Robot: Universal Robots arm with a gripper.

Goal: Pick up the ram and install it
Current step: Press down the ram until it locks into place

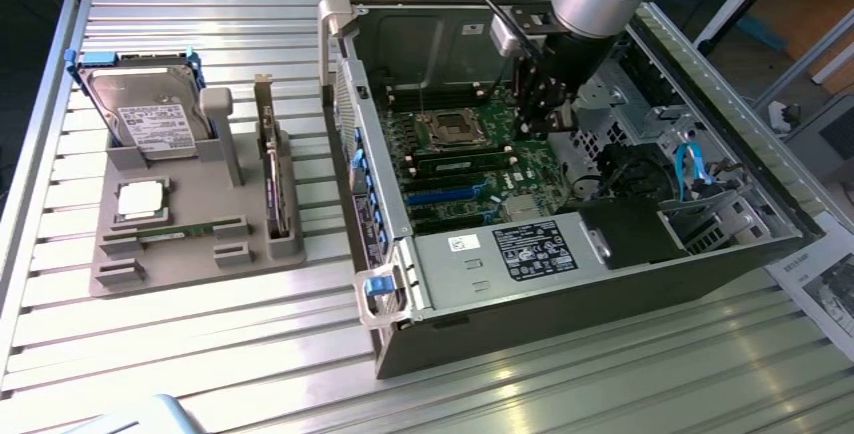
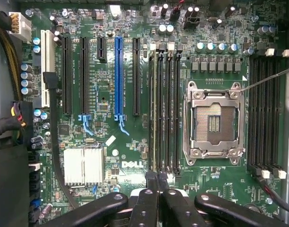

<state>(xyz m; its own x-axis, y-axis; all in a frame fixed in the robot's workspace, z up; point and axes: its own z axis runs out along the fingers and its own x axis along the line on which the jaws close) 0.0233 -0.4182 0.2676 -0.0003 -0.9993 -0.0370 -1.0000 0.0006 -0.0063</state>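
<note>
Ram (image 1: 178,230), a thin green stick, lies flat in a groove near the front of a grey moulded fixture (image 1: 200,266) on the slatted metal table (image 1: 200,354), well apart from the gripper. Behind it in the same fixture sit a square silver processor chip (image 1: 140,199) and a boxy hard drive (image 1: 147,119) standing on edge. A dark expansion card (image 1: 274,184) stands upright along the fixture's side nearest the computer case (image 1: 534,304). The case lies open toward the exterior view's right, and its sheet-metal wall stands between the fixture and the green motherboard (image 1: 494,184). The arm reaches down into it, its gripper (image 1: 545,124) low over the board. The wrist view brings out details the other does not: black fingers (image 2: 149,203) pressed together with no gap, their tips (image 2: 158,177) at one end of the long black memory slots (image 2: 165,109). One slot looks paler; whether a stick stands in it I cannot tell. Beside them lie the empty steel-framed processor socket (image 2: 213,123), a blue slot (image 2: 118,75) and a ribbed silver heatsink (image 2: 83,165).
</note>
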